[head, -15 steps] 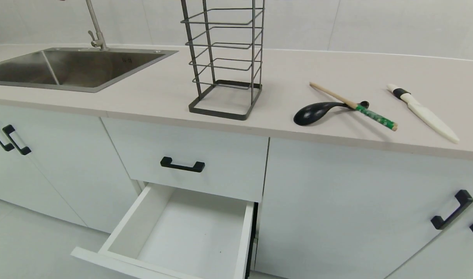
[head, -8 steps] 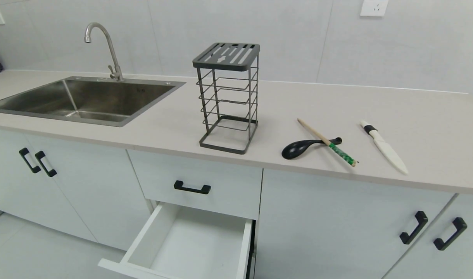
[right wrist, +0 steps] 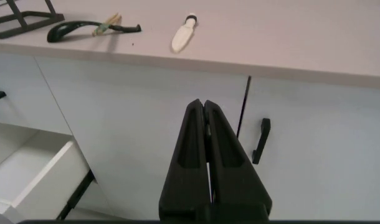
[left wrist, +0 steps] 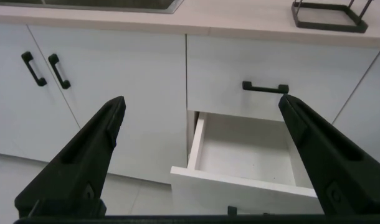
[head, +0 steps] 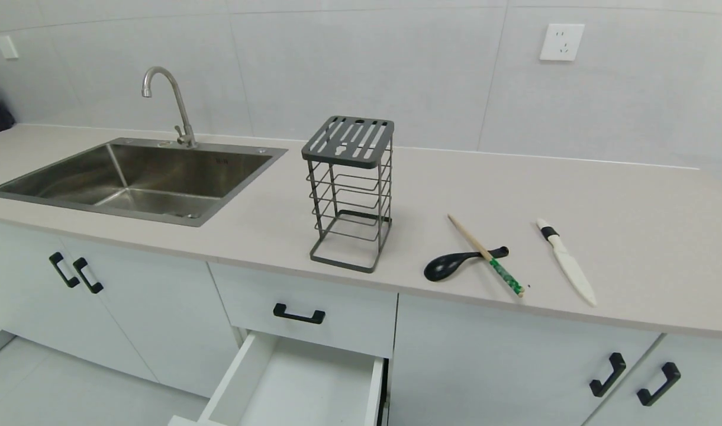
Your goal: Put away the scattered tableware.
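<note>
Head overlooks counter (head: 574, 195); 2 low wrist views share the drawer (left wrist: 246, 149).

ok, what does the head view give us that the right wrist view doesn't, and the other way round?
Head view, not right wrist: the sink, faucet, wall socket and the slotted top of the rack.
Right wrist, not head: the right gripper, shut, held in front of the cabinet doors below the counter edge.
Both: black spoon with the chopsticks lying across its handle, white knife apart from them, the rack's base, and the open drawer.
</note>
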You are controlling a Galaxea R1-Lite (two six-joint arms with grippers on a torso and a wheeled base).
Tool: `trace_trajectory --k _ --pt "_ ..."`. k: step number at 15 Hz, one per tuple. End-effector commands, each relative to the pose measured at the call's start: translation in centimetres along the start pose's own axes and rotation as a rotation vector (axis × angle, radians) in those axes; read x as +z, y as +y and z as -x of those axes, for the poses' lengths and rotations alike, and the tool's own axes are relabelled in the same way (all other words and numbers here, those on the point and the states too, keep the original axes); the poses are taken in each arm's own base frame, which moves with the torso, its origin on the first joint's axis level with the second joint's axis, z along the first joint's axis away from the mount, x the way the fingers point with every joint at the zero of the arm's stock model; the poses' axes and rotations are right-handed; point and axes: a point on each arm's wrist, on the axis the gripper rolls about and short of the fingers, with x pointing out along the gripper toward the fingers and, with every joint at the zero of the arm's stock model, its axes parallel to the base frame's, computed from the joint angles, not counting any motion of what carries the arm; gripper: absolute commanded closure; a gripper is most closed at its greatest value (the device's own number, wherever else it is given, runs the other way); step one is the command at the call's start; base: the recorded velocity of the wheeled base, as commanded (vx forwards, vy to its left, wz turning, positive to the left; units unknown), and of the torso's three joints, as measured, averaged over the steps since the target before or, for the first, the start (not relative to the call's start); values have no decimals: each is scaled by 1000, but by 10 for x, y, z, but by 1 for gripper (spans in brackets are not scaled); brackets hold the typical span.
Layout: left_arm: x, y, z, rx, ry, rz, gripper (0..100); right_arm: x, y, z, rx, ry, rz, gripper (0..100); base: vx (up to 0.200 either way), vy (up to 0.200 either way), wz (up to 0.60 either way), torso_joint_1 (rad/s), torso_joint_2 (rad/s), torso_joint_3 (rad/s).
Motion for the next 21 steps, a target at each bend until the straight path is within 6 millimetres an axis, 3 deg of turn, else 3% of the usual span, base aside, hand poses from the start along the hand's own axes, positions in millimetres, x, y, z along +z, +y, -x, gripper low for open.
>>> trace_trajectory --k 1,10,19,20,21 --pt "0 0 0 0 1 0 0 0 0 0 1 1 1 100 0 0 0 286 -505 -237" --pt "0 0 0 0 2 1 0 0 0 0 -2 3 -8 100 0 0 0 270 -507 -243" --pt "0 0 0 0 2 1 0 0 0 0 -2 3 -10 100 0 0 0 19 -35 -16" --pt "0 0 0 0 1 0 0 0 0 0 -2 3 -10 0 0 0 0 0 0 0" --pt "0 0 0 0 2 1 0 0 0 0 -2 3 -10 0 0 0 0 0 0 0"
